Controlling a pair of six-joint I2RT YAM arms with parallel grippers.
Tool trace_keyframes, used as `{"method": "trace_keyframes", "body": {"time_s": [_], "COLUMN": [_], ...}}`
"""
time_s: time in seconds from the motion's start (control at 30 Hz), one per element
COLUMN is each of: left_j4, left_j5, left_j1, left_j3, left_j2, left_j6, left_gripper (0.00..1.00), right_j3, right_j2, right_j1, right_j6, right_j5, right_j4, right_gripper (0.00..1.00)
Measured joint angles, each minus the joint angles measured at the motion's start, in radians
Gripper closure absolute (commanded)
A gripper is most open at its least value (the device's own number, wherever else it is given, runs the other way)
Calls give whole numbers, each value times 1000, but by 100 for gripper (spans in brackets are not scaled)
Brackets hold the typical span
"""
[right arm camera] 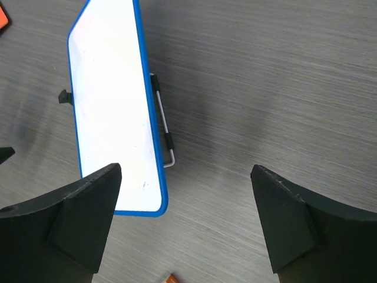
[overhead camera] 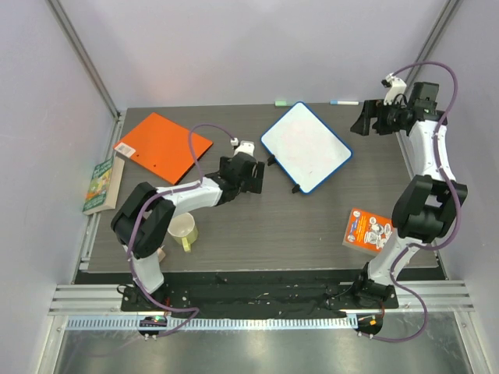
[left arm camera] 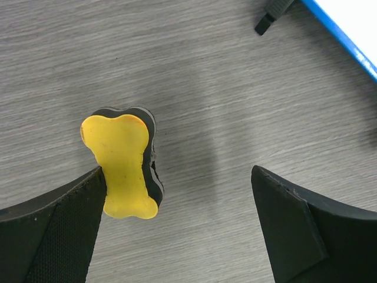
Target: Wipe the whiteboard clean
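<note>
- Two pincers were in view, both with their jaws spread wide and neither closed on anything.
- The left pincer (left arm camera: 177, 177) hung low over the grey table (overhead camera: 273, 226), just beside the whiteboard's near left corner.
- A yellow bone-shaped eraser (left arm camera: 121, 162) with a black felt layer lay on the table at one finger (left arm camera: 53, 230) of that pincer. The finger's tip overlapped the eraser's edge, though whether it touched could not be told. The other finger stood well apart from the eraser.
- The right pincer (right arm camera: 187, 171) was raised over the table's far right corner, with a corner of the whiteboard and bare table showing between its fingers.
- The whiteboard (overhead camera: 306, 146), white with a blue rim and rounded corners, lay flat and skewed on the far middle of the table. It sat between the two pincers and neither touched it. Its face looked white, and any marks were too faint to tell.
- Small black clips (left arm camera: 271, 15) stuck out from its rim, and a wire stand (right arm camera: 165, 127) lay along one long edge.
- An orange folder (overhead camera: 164, 146) lay at the far left, with a green book (overhead camera: 99, 185) by the left edge.
- A yellow mug (overhead camera: 184, 231) stood near the left arm, and an orange booklet (overhead camera: 369, 230) lay near the right arm.
- A green marker (overhead camera: 286, 102) and a blue marker (overhead camera: 343, 102) rested at the far edge.
</note>
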Motion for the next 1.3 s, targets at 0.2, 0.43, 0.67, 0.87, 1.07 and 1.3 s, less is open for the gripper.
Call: {"method": "trace_keyframes", "body": {"time_s": [0.2, 0.43, 0.67, 0.87, 1.07, 1.3], "left_j4": [-157, -333, -349, -358, -372, -399], "left_j5": [50, 21, 19, 34, 47, 40], "left_j1": [6, 8, 11, 11, 12, 12], "left_j3": [148, 282, 161, 121, 29, -8], "left_j2": [60, 169, 127, 99, 19, -117], "left_j6": [23, 23, -3, -37, -60, -60], "left_gripper": [0, 0, 0, 0, 0, 0], "right_j3": [-100, -196, -285, -340, -412, -500], "right_j2": [-114, -194, -339, -488, -571, -660], "right_j1": [-9, -10, -8, 13, 93, 231], "right_j6": [38, 42, 32, 35, 70, 133], "right_j5": [0, -2, -34, -74, -65, 8], "right_j4": [74, 93, 80, 79, 103, 188], "right_gripper": [0, 0, 1, 0, 0, 0]}}
